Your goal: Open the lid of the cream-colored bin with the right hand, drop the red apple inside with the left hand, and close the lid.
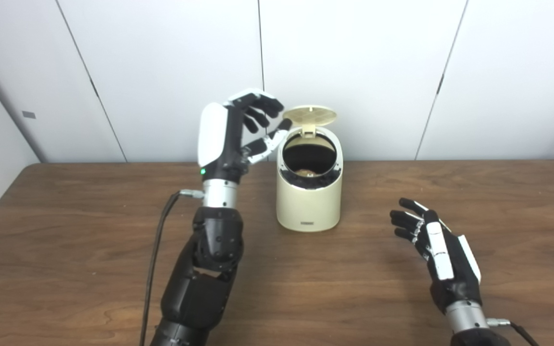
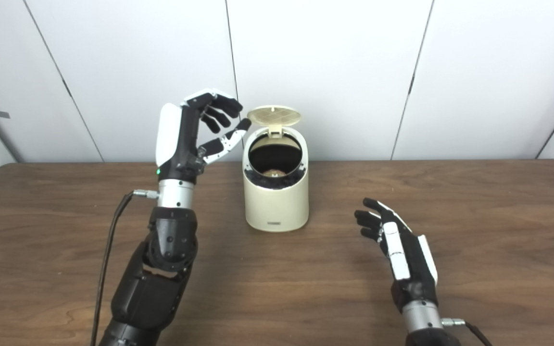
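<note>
Cream bin (image 1: 309,202) near worktop's far edge, lid (image 1: 309,115) up, apple (image 1: 306,171) seemingly inside | left hand (image 1: 243,129) raised beside rim, fingers apart, empty | right hand (image 1: 433,240) open, right of the bin | lid looks light, rigid; press its front edge.

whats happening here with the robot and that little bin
A humanoid robot is working at a wooden table with a cream-colored cylindrical bin. Its hinged lid stands open, and something rounded lies inside. The left hand is raised, empty, beside the opening. The right hand is open, low over the table, apart from the bin.
</note>
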`<action>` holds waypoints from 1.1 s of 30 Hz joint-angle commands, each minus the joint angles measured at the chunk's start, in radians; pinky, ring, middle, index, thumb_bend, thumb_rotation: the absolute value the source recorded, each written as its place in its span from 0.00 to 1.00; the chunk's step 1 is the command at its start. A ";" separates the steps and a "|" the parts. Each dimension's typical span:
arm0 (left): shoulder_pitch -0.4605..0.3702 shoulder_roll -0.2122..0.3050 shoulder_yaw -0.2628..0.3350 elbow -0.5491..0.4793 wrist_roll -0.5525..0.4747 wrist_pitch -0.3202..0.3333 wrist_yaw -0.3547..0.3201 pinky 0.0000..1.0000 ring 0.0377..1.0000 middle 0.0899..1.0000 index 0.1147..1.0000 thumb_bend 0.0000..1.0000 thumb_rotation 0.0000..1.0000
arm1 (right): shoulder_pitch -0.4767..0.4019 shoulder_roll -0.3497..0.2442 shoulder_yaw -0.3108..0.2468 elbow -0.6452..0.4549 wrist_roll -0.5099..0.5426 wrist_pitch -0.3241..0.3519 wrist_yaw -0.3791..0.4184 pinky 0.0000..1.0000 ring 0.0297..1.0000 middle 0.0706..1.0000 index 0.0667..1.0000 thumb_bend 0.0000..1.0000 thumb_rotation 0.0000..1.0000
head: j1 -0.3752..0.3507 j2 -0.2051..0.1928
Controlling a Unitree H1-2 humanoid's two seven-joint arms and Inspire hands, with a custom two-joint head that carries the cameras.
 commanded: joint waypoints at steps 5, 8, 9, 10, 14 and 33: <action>0.102 0.006 0.101 -0.212 -0.194 0.133 -0.111 0.38 0.42 0.46 0.44 0.49 0.00 | -0.081 -0.046 -0.003 -0.006 -0.003 -0.067 0.030 0.82 0.86 0.83 0.80 0.50 0.94 | 0.000 0.001; 0.161 0.030 0.110 -0.246 -0.239 0.160 -0.163 0.42 0.46 0.43 0.46 0.51 0.00 | -0.123 -0.067 -0.004 0.017 -0.008 -0.089 0.032 0.85 0.90 0.87 0.81 0.50 0.89 | 0.000 0.002; 0.187 0.051 0.106 -0.269 -0.274 0.198 -0.212 0.47 0.51 0.52 0.55 0.55 0.20 | -0.140 -0.077 -0.001 0.020 -0.021 -0.084 0.030 0.86 0.90 0.88 0.83 0.51 0.89 | -0.001 0.001; 0.211 0.072 0.100 -0.291 -0.304 0.233 -0.258 0.56 0.62 0.65 0.67 0.54 0.44 | -0.156 -0.087 0.002 0.023 -0.032 -0.078 0.030 0.86 0.91 0.90 0.85 0.53 0.89 | -0.001 0.000; 0.300 0.126 0.104 -0.348 -0.409 0.321 -0.371 0.81 0.86 0.90 0.92 0.54 0.81 | -0.228 -0.119 0.025 0.036 -0.079 -0.067 0.041 0.87 0.94 0.93 0.90 0.54 0.86 | -0.009 0.002; 0.486 0.050 0.145 -0.272 -0.570 0.244 -0.380 1.00 0.99 1.00 1.00 0.56 0.89 | -0.553 -0.162 0.185 0.066 -0.409 0.063 0.087 0.79 0.87 0.91 0.89 0.51 0.93 | -0.026 0.008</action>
